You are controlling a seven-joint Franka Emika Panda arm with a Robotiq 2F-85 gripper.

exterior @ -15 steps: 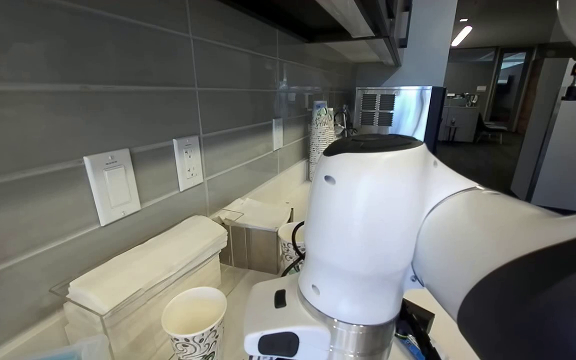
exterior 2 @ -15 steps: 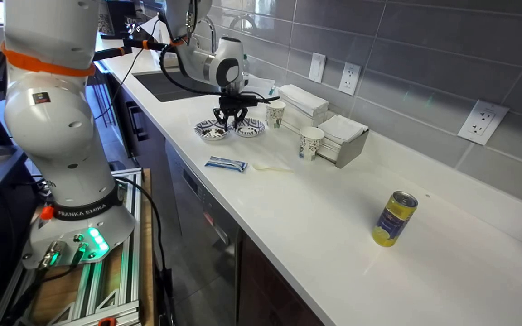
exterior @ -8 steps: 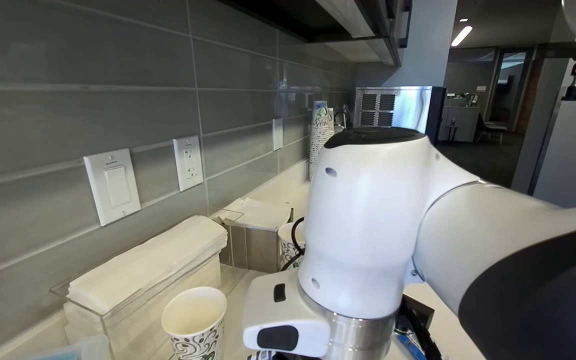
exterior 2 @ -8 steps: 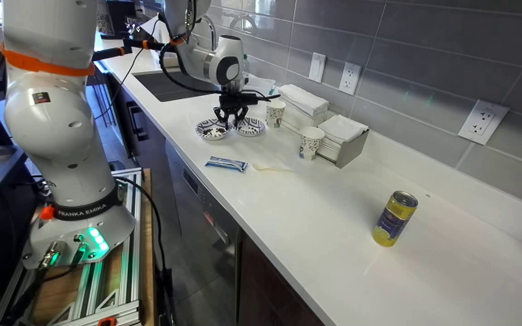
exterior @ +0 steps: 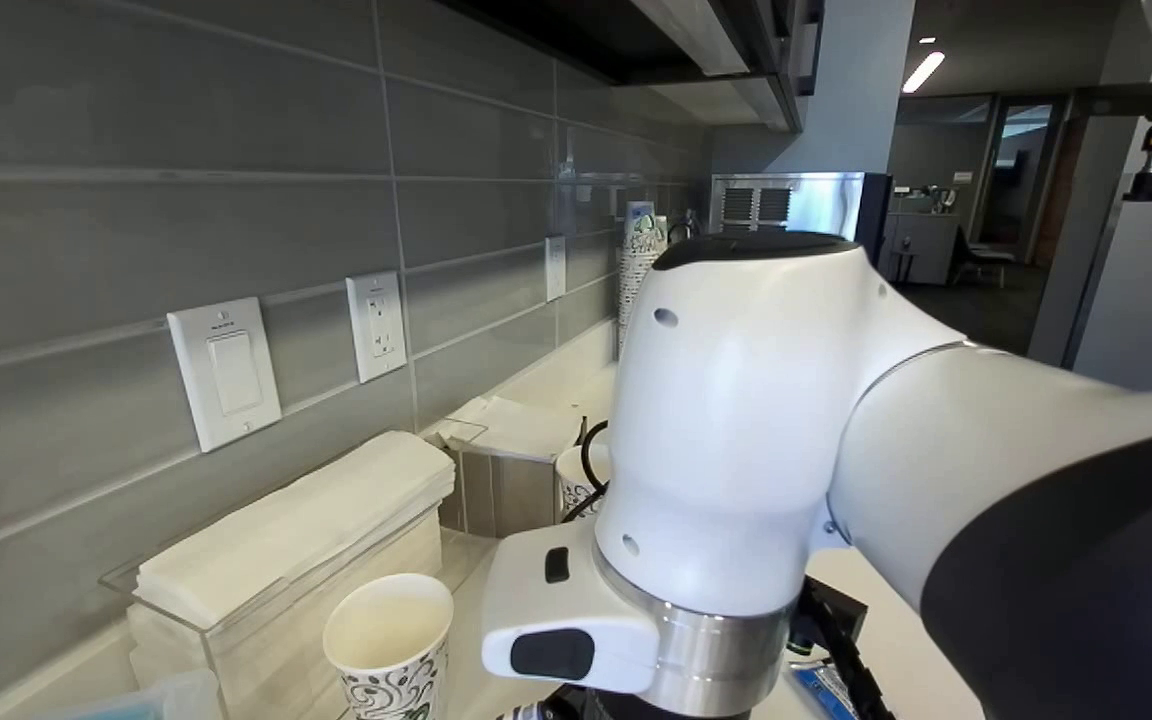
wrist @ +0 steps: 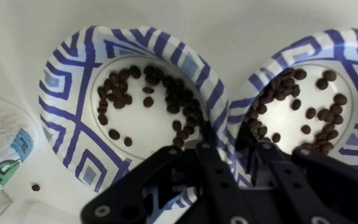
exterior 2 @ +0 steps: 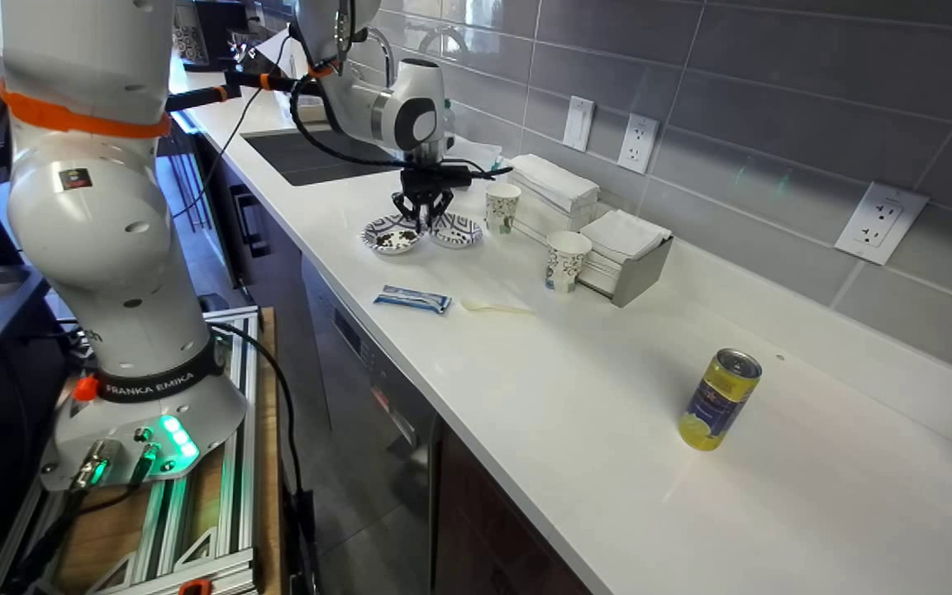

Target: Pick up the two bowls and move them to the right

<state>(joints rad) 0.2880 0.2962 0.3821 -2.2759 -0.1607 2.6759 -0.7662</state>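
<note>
In an exterior view, your gripper (exterior 2: pixel 424 226) points down where the two bowls meet: the left bowl (exterior 2: pixel 378 237) is toward the front edge of the worktop (exterior 2: pixel 600 397), the right bowl (exterior 2: pixel 456 237) toward the tiled wall (exterior 2: pixel 592 66). In the wrist view you have the fingers (wrist: pixel 214 169) drawn narrow, one inside each bowl, pinching the patterned rims where they touch. Dark brown beans (wrist: pixel 148 101) lie in both bowls, and a stray bean (wrist: pixel 35 187) is on the worktop. You cannot tell whether the bowls rest there or are slightly raised. Just right of the right bowl stands a paper cup (exterior 2: pixel 502 208), beside a napkin stack (exterior 2: pixel 554 183); nearer are a second cup (exterior 2: pixel 565 263) and another stack of napkins (exterior 2: pixel 625 237). Nearer than the bowls lie a blue-wrapped bar (exterior 2: pixel 412 299) and, to its right, a pale spoon (exterior 2: pixel 484 308). At near right, well apart, you have an upright yellow can (exterior 2: pixel 720 399). The sink (exterior 2: pixel 311 157) is beyond the bowls, far left.
</note>
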